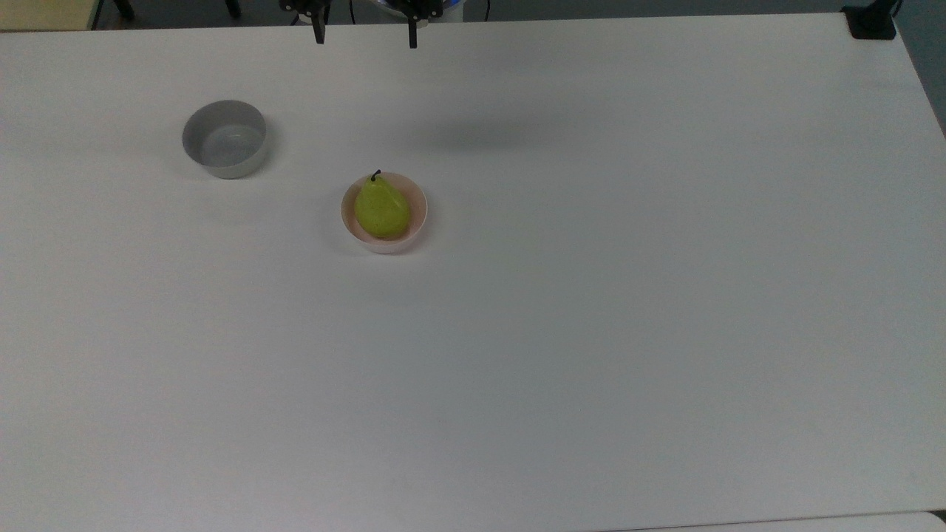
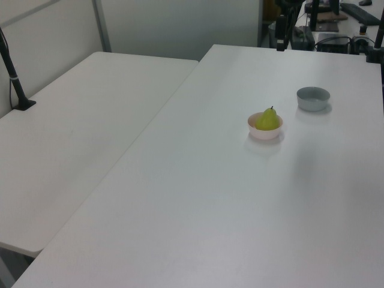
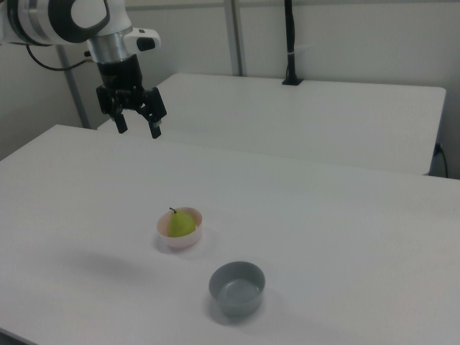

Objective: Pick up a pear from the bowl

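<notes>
Going left to right across the top view, we are passing the empty round grey bowl (image 1: pixel 224 139) first, sitting well apart from everything else on the wide white desk (image 1: pixel 591 295). Next we are reaching the small yellow-green pear (image 1: pixel 381 208) with its short dark stem, lying inside the small round pale pink bowl (image 1: pixel 419 214), stem pointing toward the far edge where the arm is waiting.

In the right view, the robot's black two-finger gripper (image 3: pixel 136 126) is hanging high above the desk and well apart from the pink bowl, its fingers (image 3: pixel 154 129) spread wide and holding nothing.

We are judging this as the approach, with the grasp not yet begun. To do it well, we are wanting to centre over the pear's fat belly rather than the narrow neck, keep the spread wide until the tips are flanking the fruit, and descend so neither tip is striking the rim. The bowl looks light, so a clipped rim could slide or tip it. A smooth rounded skin may slip, so closing low on the widest part seems safest.
</notes>
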